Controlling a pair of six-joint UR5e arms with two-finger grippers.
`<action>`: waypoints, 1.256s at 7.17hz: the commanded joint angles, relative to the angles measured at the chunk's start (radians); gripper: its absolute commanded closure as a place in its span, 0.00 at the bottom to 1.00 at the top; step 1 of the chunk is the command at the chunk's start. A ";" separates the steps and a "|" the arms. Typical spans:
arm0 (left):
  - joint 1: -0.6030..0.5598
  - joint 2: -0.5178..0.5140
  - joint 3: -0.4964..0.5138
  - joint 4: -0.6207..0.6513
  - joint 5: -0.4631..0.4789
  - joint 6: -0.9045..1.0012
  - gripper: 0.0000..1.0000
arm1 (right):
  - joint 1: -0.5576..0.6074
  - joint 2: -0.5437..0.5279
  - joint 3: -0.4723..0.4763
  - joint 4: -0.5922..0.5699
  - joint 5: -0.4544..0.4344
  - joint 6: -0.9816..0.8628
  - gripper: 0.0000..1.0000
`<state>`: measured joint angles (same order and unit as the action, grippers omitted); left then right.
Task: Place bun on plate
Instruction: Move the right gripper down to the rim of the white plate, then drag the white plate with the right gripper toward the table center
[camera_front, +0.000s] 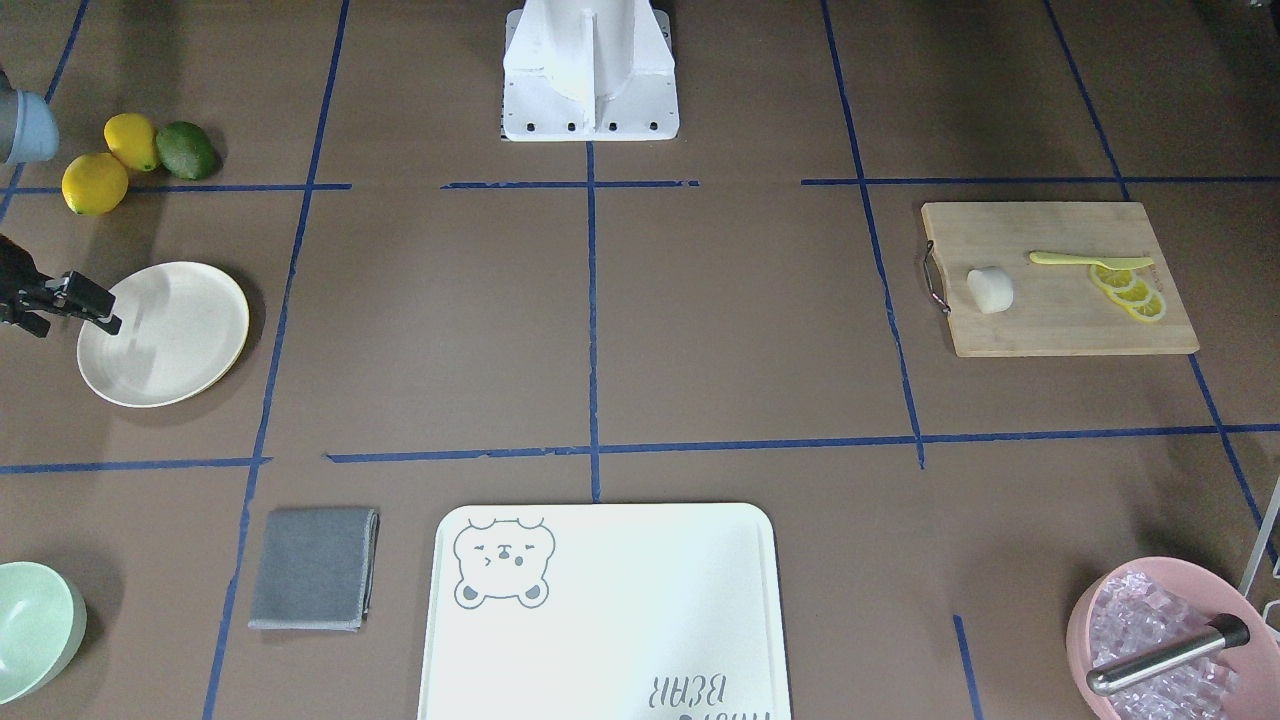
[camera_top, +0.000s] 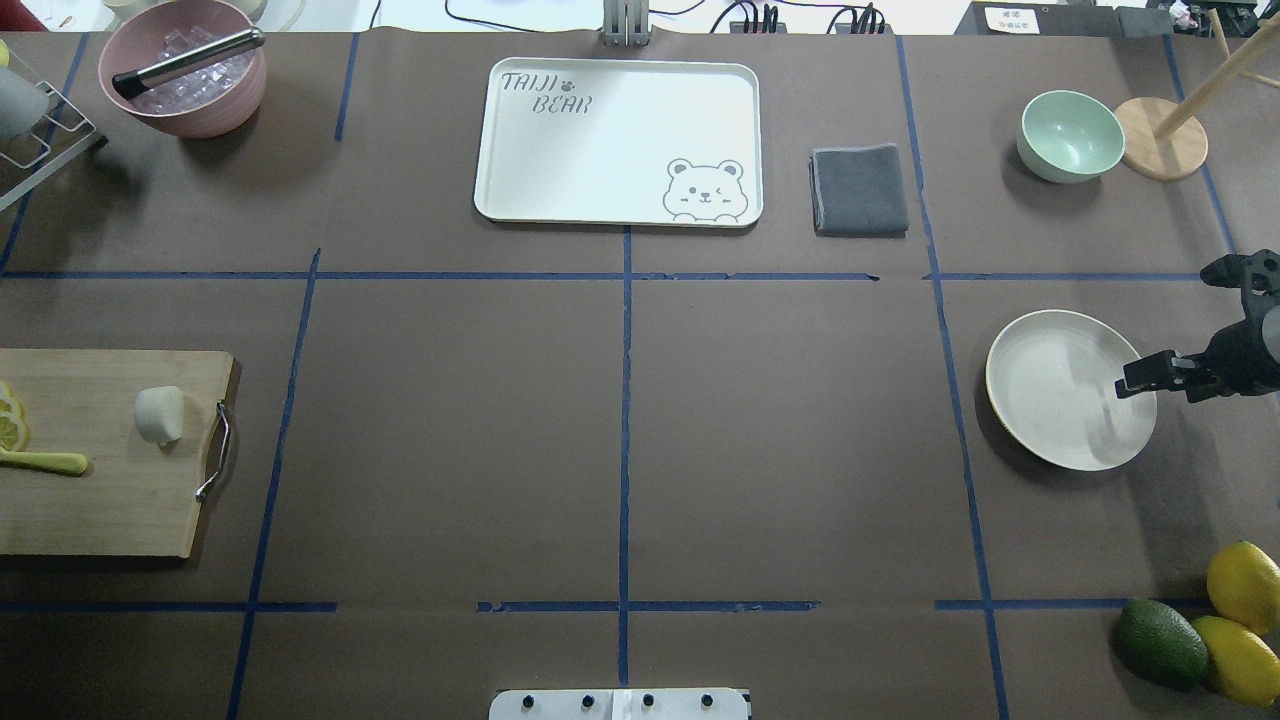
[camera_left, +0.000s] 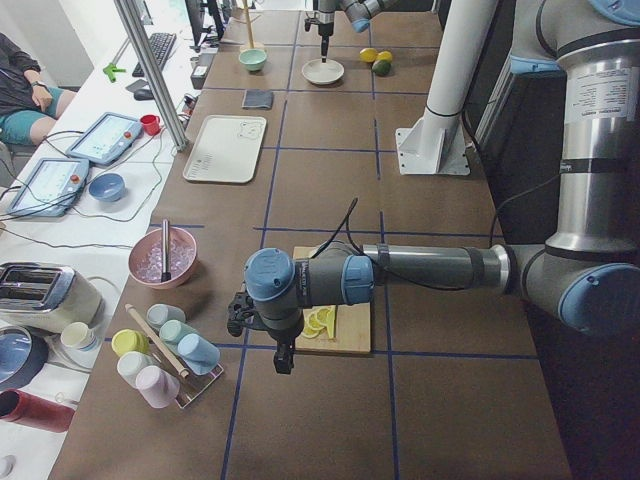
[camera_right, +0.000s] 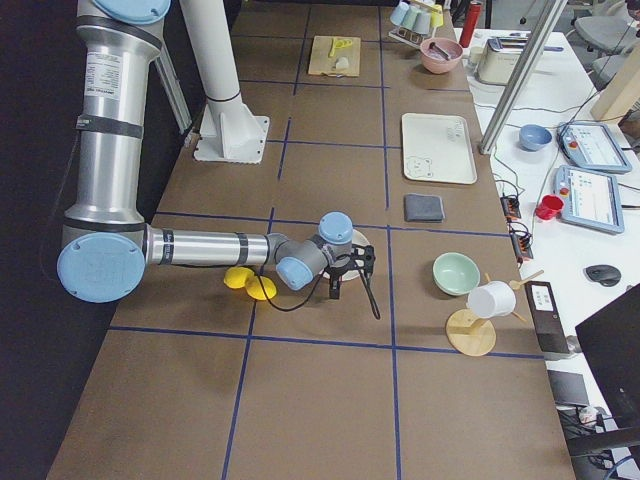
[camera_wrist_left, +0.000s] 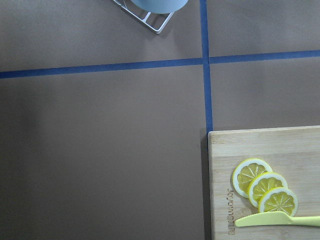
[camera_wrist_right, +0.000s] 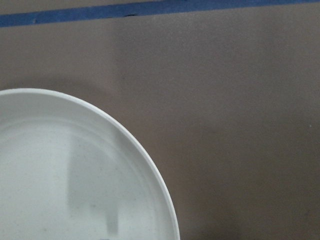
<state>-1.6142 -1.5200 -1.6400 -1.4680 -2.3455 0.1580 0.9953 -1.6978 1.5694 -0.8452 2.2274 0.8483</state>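
Note:
The white bun lies on a wooden cutting board on my left side. The cream plate sits empty on my right side and fills the lower left of the right wrist view. My right gripper hangs over the plate's outer edge; its fingers are open, with nothing in them. My left gripper shows only in the exterior left view, pointing down just off the board's end by the lemon slices. I cannot tell whether it is open or shut.
A yellow knife lies on the board. The bear-print tray, a grey cloth, a mint bowl and a pink bowl of ice line the far edge. Lemons and a green fruit lie near the plate.

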 joint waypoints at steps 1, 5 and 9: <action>0.000 -0.002 0.000 0.000 0.002 0.000 0.00 | -0.009 0.003 -0.009 0.000 0.001 0.000 0.19; 0.000 -0.003 0.000 0.000 0.002 0.000 0.00 | -0.006 0.001 0.015 0.002 0.006 -0.009 1.00; 0.000 -0.002 -0.012 0.002 0.003 -0.002 0.00 | -0.004 -0.019 0.122 0.023 0.020 0.011 1.00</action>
<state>-1.6141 -1.5230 -1.6436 -1.4677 -2.3442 0.1566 0.9914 -1.7127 1.6416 -0.8361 2.2406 0.8509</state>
